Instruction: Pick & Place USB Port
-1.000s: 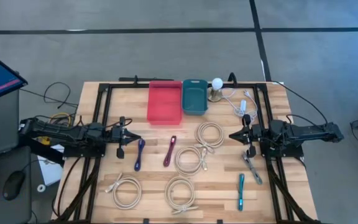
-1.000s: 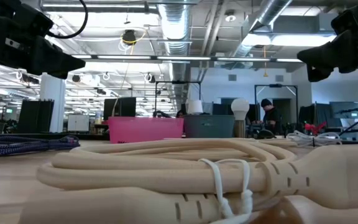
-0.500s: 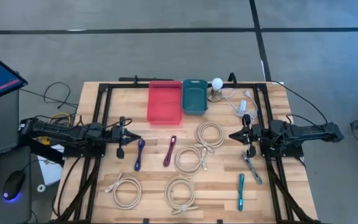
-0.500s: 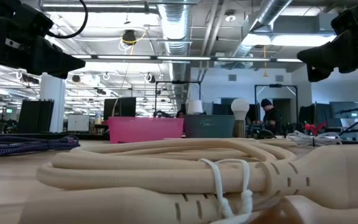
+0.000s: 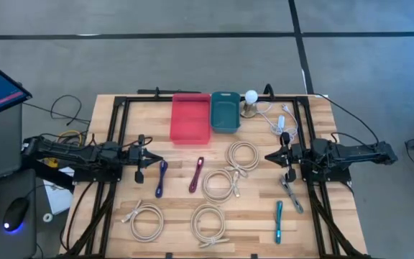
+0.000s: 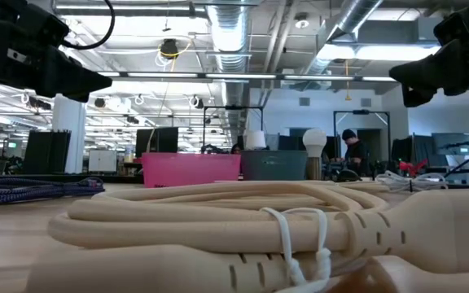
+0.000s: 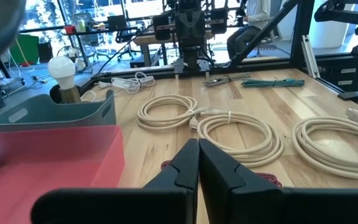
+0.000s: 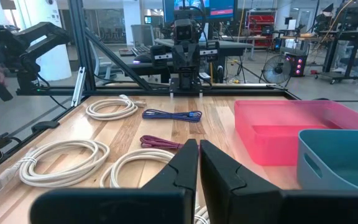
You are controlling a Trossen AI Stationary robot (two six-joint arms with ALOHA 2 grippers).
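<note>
Two grippers shut: left gripper (image 5: 152, 160), right gripper (image 5: 270, 156).

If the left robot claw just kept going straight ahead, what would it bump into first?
Probably nothing low: the left gripper is shut and hovers above the table, aimed across at the right gripper. The blue cable and cream coils seem to lie beneath its line, though height is hard to judge.

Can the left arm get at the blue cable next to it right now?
Probably yes. The blue cable lies flat on the table just ahead of the left hand, which is shut and empty, with nothing between them.
</note>
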